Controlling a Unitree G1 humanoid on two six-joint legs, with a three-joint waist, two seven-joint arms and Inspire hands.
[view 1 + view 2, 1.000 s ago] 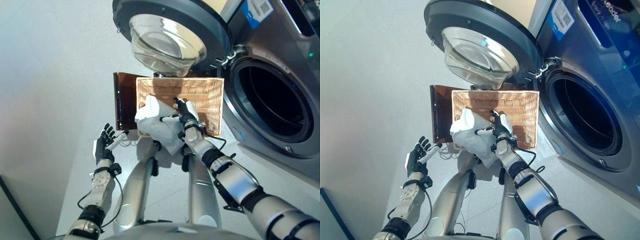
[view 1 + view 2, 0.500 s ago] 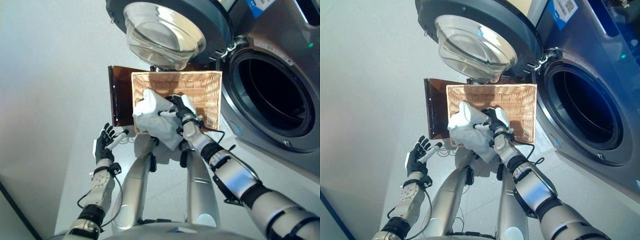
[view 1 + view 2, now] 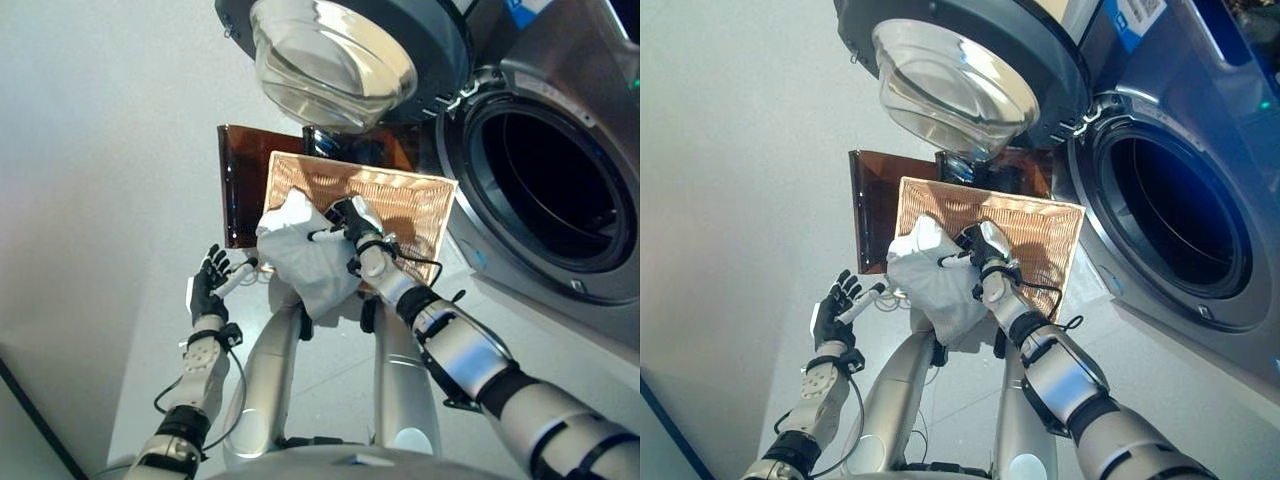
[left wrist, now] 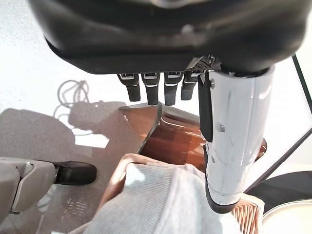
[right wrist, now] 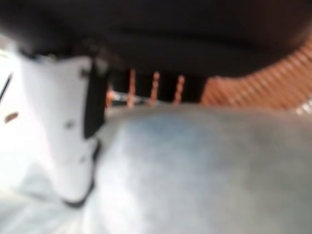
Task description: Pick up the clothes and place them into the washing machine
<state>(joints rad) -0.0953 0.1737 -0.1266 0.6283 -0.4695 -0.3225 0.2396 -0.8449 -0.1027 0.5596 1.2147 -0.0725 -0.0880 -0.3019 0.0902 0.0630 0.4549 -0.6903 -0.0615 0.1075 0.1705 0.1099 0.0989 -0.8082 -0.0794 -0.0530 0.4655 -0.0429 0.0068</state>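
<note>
We take this for a laundry corner: a front-loading washer (image 3: 560, 170) fills the right of the frame, its glass door (image 3: 335, 60) swung open at top centre, a wicker basket (image 3: 400, 215) mid-frame, pale bare floor (image 3: 100, 150) at left.

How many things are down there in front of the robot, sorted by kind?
Washing machine, door open: 1
Wicker basket: 1
Brown stand under the basket: 1
White garment, held by the right robot hand: 1
Total: 4
The left robot hand is open and holds nothing.
</note>
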